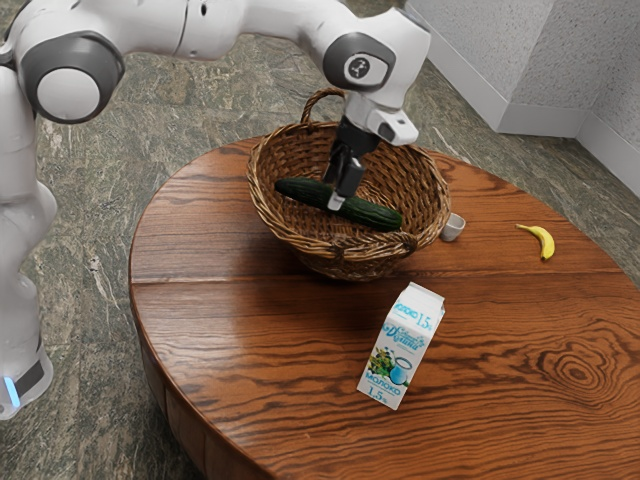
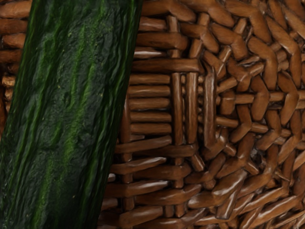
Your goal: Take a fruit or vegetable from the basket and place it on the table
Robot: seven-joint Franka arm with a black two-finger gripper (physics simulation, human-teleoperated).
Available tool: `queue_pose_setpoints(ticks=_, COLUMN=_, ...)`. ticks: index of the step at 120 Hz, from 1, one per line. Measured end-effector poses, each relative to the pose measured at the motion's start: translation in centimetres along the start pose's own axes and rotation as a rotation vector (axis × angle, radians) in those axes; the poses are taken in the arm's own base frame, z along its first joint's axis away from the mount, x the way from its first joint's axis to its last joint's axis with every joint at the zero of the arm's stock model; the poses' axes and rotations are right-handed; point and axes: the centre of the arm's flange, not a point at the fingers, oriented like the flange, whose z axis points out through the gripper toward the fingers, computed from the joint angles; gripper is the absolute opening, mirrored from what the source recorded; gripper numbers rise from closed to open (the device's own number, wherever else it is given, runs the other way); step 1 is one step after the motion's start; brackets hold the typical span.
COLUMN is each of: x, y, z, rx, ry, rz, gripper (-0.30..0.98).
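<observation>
Where I am standing, moderate, diffuse light is reaching the table [image 1: 500, 400], which is returning a soft sheen. Shade is lying beneath the basket [image 1: 345, 246]. In the wrist view, small highlights are marking its wicker; the cucumber [image 1: 378, 214] is rendering dark.

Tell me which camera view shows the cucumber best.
The exterior view: it shows the cucumber from end to end, slanting in the basket, with the gripper near its middle. The wrist view shows a close stretch of its ridged green skin beside the wicker, but both ends are cut off.
</observation>
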Motion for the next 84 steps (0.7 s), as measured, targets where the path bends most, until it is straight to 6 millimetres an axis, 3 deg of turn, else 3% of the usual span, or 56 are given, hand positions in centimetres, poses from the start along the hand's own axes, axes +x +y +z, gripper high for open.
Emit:
queue_pose_setpoints(ticks=38, x=-0.9, y=-4.2, z=-0.4, rx=0.023, ry=0.046, rz=-0.141, gripper=0.69)
queue_pose_setpoints(ticks=84, x=0.1, y=-2.9, z=2.3, rx=-0.010, ry=0.032, rz=-0.155, gripper=0.69)
